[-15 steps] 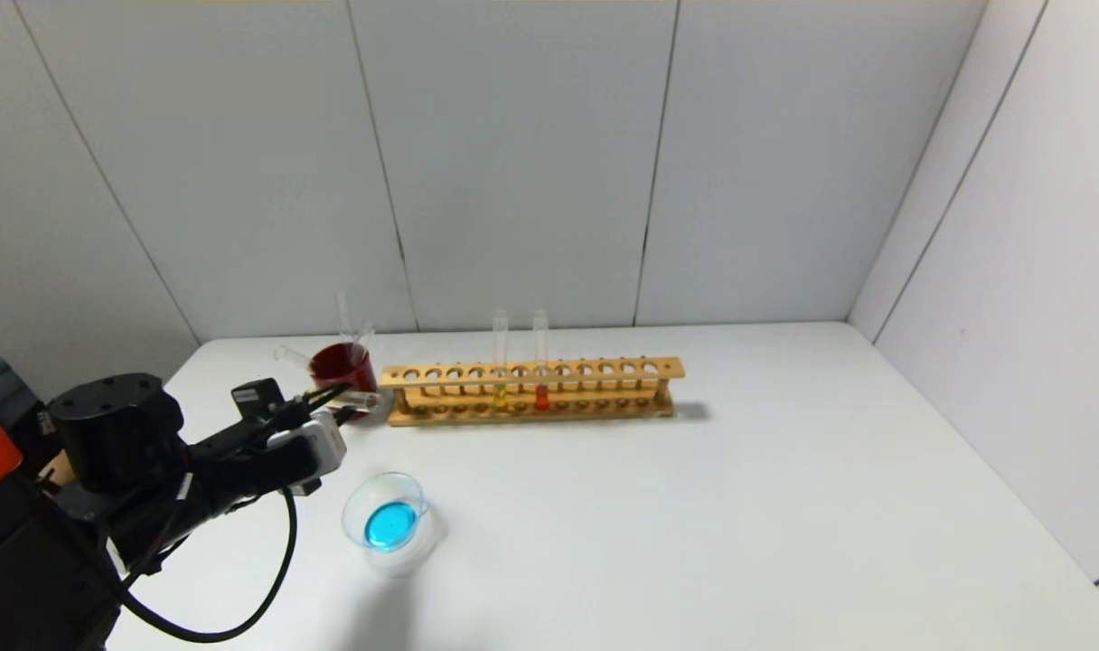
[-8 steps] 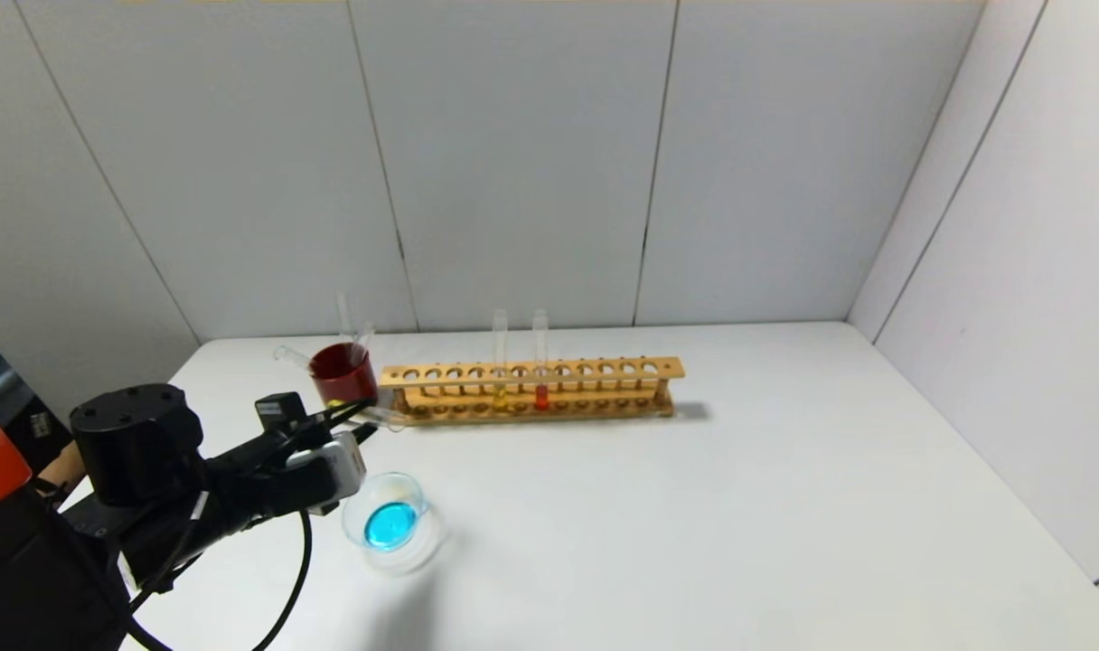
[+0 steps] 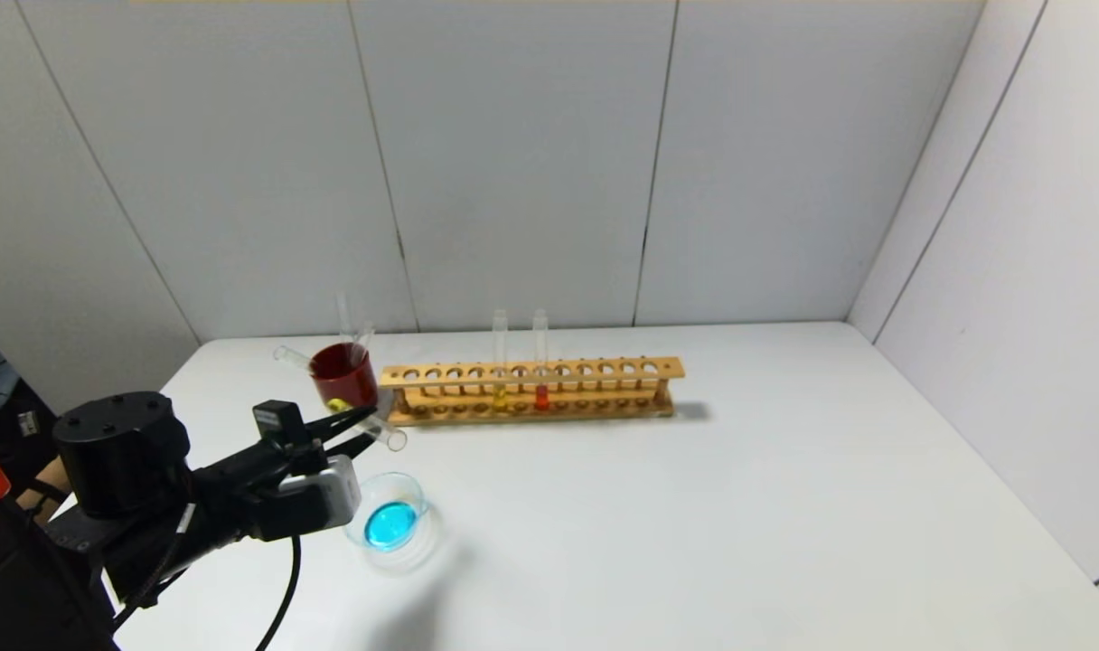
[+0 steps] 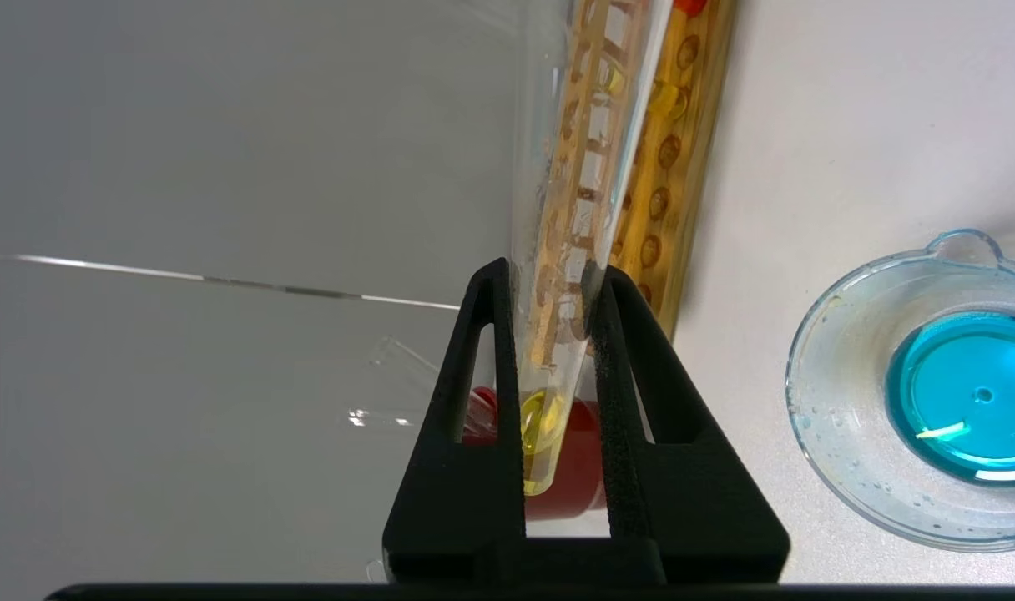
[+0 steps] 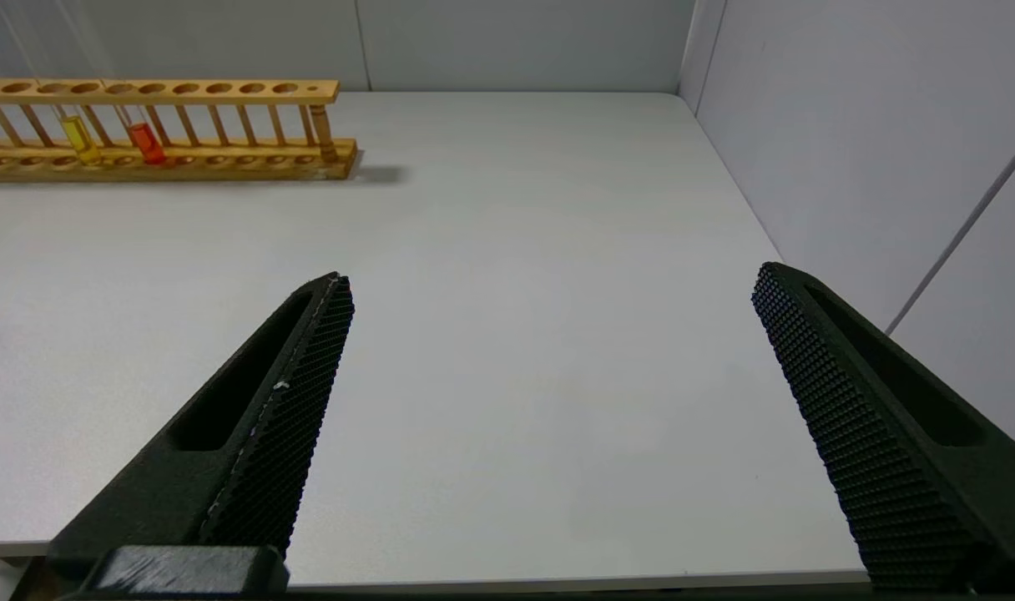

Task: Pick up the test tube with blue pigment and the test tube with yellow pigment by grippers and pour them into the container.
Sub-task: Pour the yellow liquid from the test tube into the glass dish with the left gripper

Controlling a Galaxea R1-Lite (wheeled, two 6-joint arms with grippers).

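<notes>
My left gripper is shut on the test tube with yellow pigment, just behind the container. The tube lies tilted, its open mouth higher and over the container's far rim. In the left wrist view the gripper clamps the tube above its yellow liquid. The container is a clear glass dish holding a pool of blue liquid; its rim also shows in the left wrist view. No tube with blue liquid is in view. My right gripper is open and empty over the table's front right.
A wooden rack stands at the back with a yellow tube and a red-orange tube. A dark red cup with empty glass tubes sits left of the rack, behind my left gripper. Walls close the back and right.
My left gripper has moved right and nearer the container with the yellow tube. The tube's mouth has swung down toward the dish.
</notes>
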